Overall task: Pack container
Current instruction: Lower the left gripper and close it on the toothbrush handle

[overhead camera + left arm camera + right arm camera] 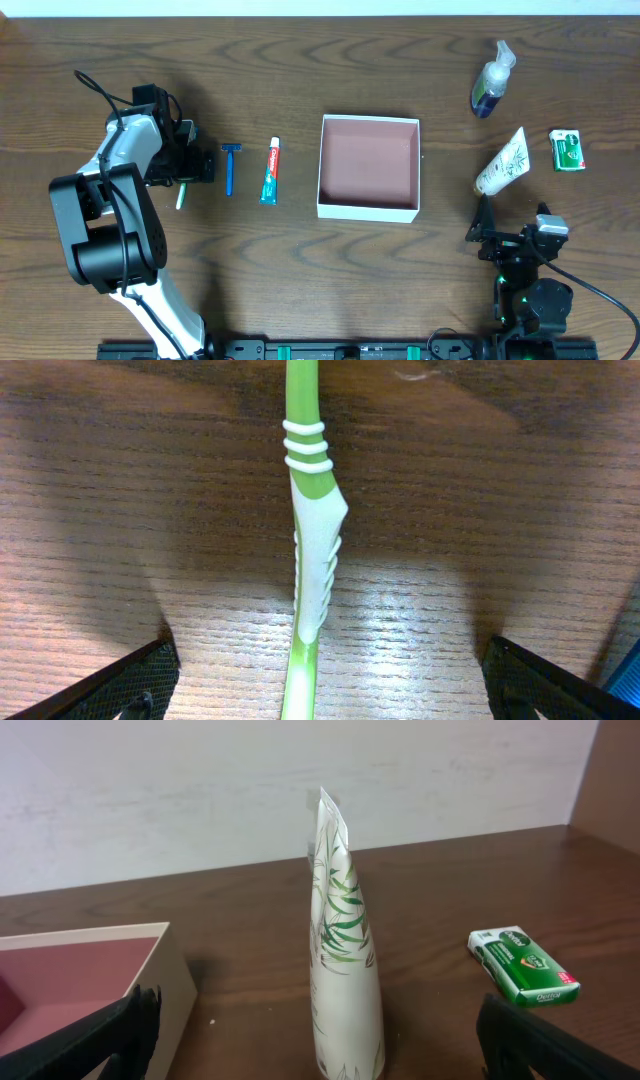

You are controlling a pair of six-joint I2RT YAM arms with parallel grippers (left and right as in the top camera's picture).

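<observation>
Green-and-white toothbrush (305, 560) is lying lengthwise under my left gripper (338, 682), its jaws fully spread and empty, the wrist pointing straight down near the desk's (300, 290) left edge; I am aiming to centre on the ribbed white grip before squeezing. The container (368, 210) is sitting empty at mid-desk. My right gripper (320, 1025), equally spread and empty, is crouching near the front-right corner, facing the leaf-print tube (345, 950).

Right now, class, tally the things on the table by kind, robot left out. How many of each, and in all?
Tubes: 2 (toothpaste, leafy tube)
Boxes: 2 (container, green box)
Bottle: 1
Razor: 1
Toothbrush: 1
Total: 7
</observation>
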